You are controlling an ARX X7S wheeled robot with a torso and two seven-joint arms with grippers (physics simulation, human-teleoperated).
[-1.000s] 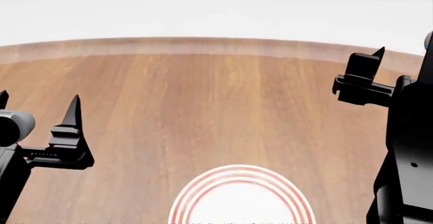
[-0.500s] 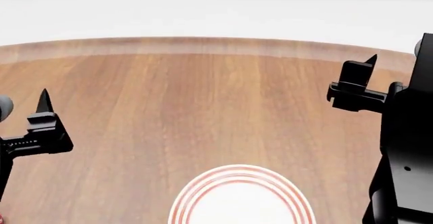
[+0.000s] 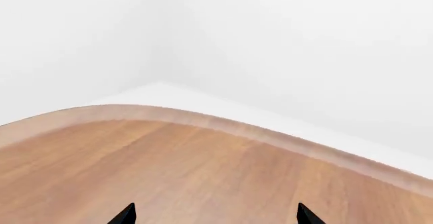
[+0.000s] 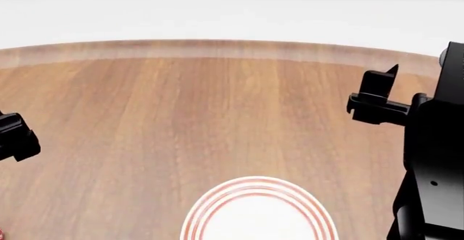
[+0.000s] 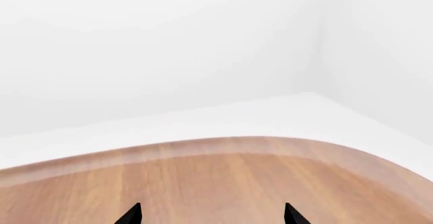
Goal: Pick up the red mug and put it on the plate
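The plate (image 4: 258, 182), white with red rings round its rim, lies on the wooden table at the near middle of the head view, cut off by the frame's bottom edge. The red mug is not in view; a tiny red speck (image 4: 1, 234) shows at the bottom left corner, too small to identify. My left gripper (image 3: 215, 219) is open and empty over bare wood; only a part of it (image 4: 16, 137) shows at the head view's left edge. My right gripper (image 5: 211, 219) is open and empty, and is raised at the right (image 4: 377, 96).
The round wooden table (image 4: 217, 109) has a curved far edge (image 4: 217, 49), with white floor and walls behind. The right arm's black body (image 4: 435, 169) fills the head view's right side.
My left gripper has moved left and almost out of the head view. My right gripper has shifted slightly left. The plate has not moved.
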